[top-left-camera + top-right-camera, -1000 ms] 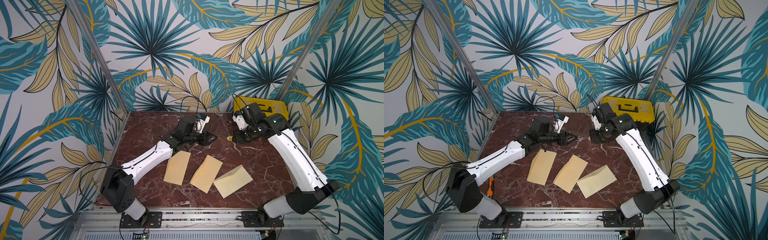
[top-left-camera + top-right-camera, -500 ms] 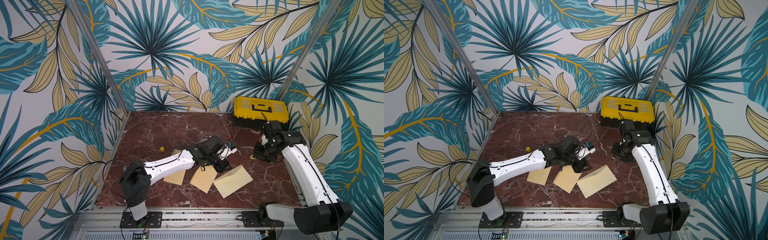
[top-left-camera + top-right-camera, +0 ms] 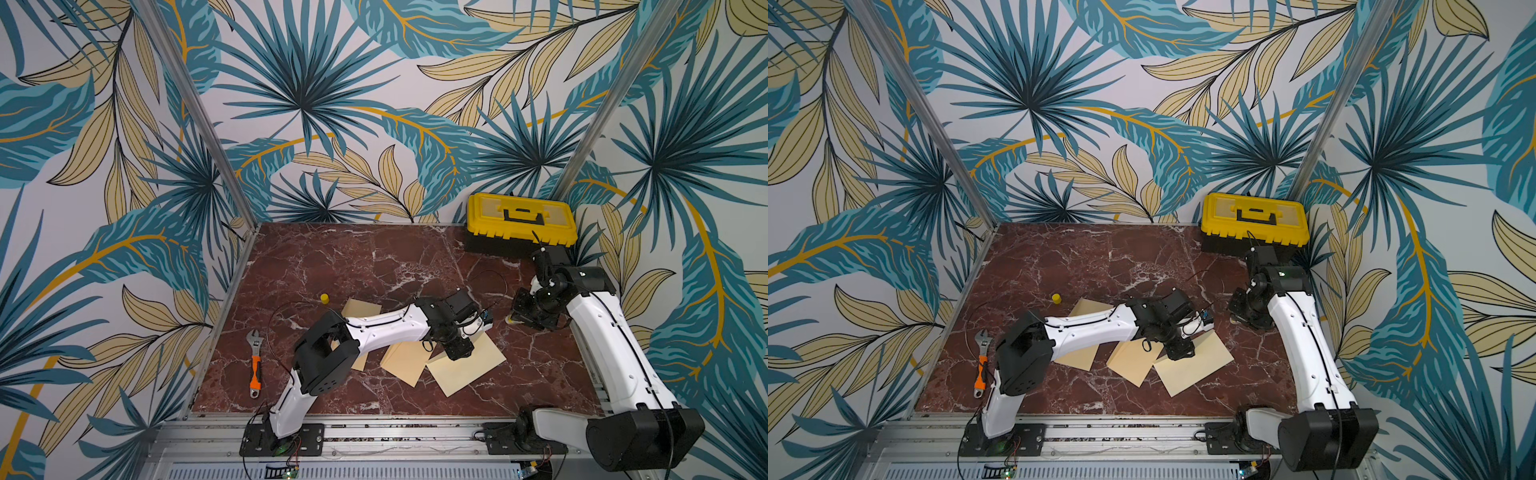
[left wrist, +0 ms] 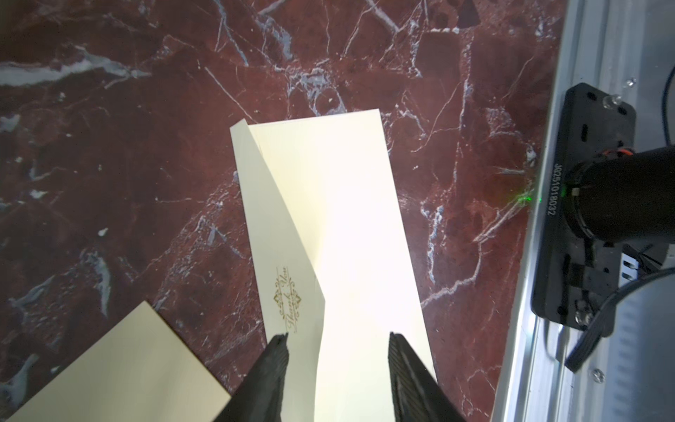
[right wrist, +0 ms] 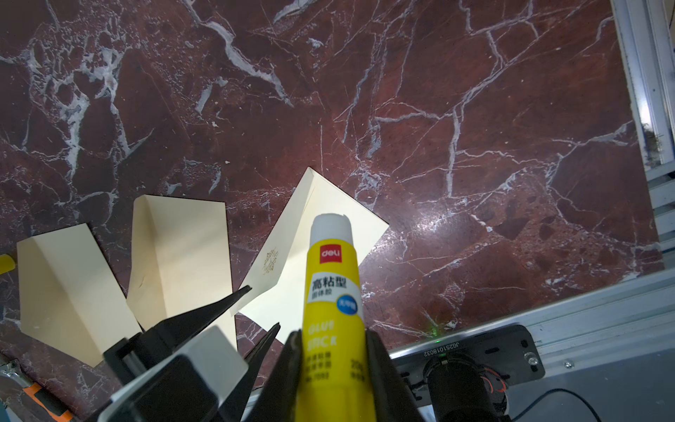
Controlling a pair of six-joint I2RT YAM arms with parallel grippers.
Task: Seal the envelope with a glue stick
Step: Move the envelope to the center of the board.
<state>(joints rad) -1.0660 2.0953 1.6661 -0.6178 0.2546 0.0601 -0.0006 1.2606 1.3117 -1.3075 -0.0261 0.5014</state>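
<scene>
Three cream envelopes lie in a row in both top views. My left gripper is open, with one finger on each side of the rightmost envelope, near the flap printed "Thank You". Its fingers also show in the right wrist view at that flap's tip. My right gripper is shut on the yellow glue stick, which is uncapped with its white glue exposed. It hangs just to the right of that envelope. The glue stick's tip peeks out below the gripper. The yellow cap stands on the marble.
A yellow toolbox sits in the back right corner behind the right arm. An orange-handled wrench lies by the left edge. The middle envelope and the left envelope lie partly under the left arm. The metal front rail is close by.
Both arms have come forward from the back of the table. The yellow cap now stands on the marble. The left gripper has moved over the rightmost envelope and opened slightly.
</scene>
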